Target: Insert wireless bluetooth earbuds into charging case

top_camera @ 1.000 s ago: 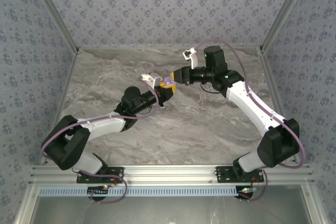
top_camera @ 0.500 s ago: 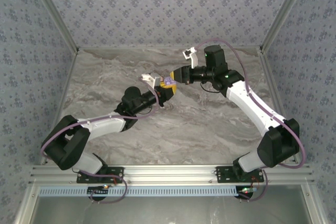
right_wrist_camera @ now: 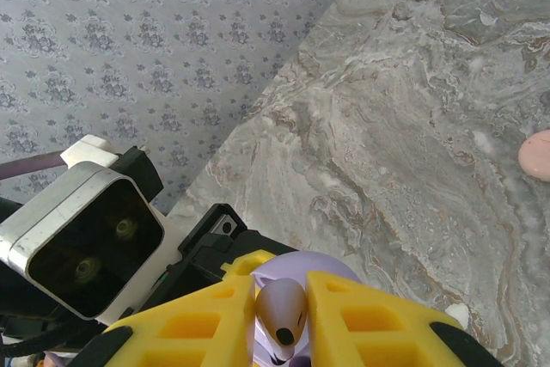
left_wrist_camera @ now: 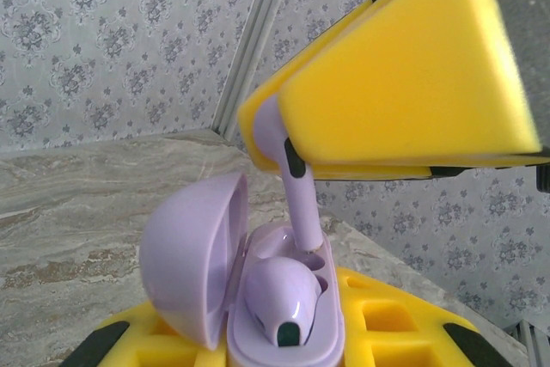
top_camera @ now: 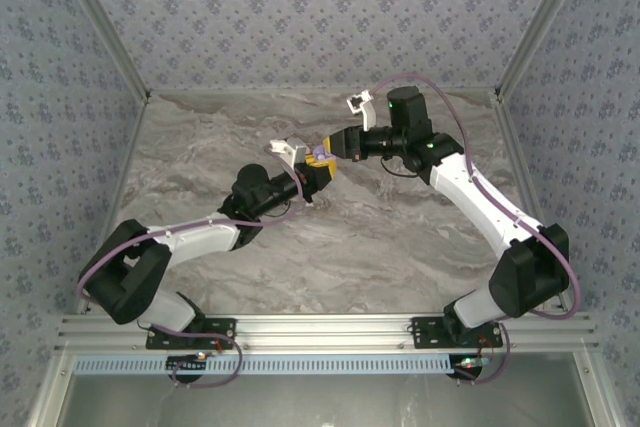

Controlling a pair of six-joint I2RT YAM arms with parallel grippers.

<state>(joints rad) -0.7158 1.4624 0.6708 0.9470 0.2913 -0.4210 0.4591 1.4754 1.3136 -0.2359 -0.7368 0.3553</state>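
Observation:
My left gripper (left_wrist_camera: 284,351) is shut on the lilac charging case (left_wrist_camera: 296,333), which it holds above the table with the lid (left_wrist_camera: 187,255) swung open to the left. One lilac earbud (left_wrist_camera: 279,294) lies seated in the case. My right gripper (right_wrist_camera: 281,315) is shut on a second lilac earbud (right_wrist_camera: 281,308), head up between its yellow pads (right_wrist_camera: 198,324). In the left wrist view this earbud's stem (left_wrist_camera: 299,195) points down, its tip at the mouth of the empty socket. From the top camera the two grippers meet over the table's middle, around the case (top_camera: 319,158).
The left wrist's camera housing (right_wrist_camera: 82,247) sits close beside the right gripper. A small pink rounded thing (right_wrist_camera: 536,155) and a white fleck (right_wrist_camera: 458,314) lie on the marble table (top_camera: 400,237). Patterned walls enclose the back and sides.
The right gripper has stayed still with its earbud. The left arm and the case have stayed still.

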